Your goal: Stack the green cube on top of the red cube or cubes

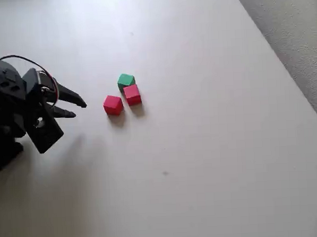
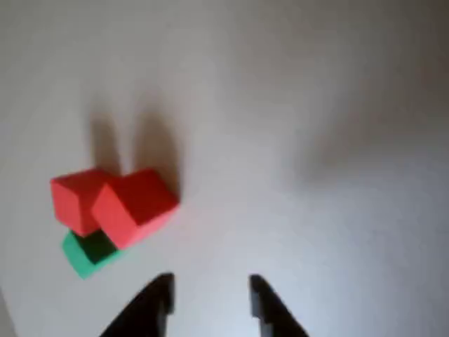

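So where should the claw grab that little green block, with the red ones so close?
Probably from above, on the green cube's free side faces. One red cube sits right against it on the lower side in the overhead view, so the open gripper should close across the other two sides.

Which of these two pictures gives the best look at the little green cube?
The overhead view: the green cube sits in the open on the table, its top showing whole, touching one red cube. In the wrist view the green cube is mostly hidden behind the red cubes; a corner peeks out.
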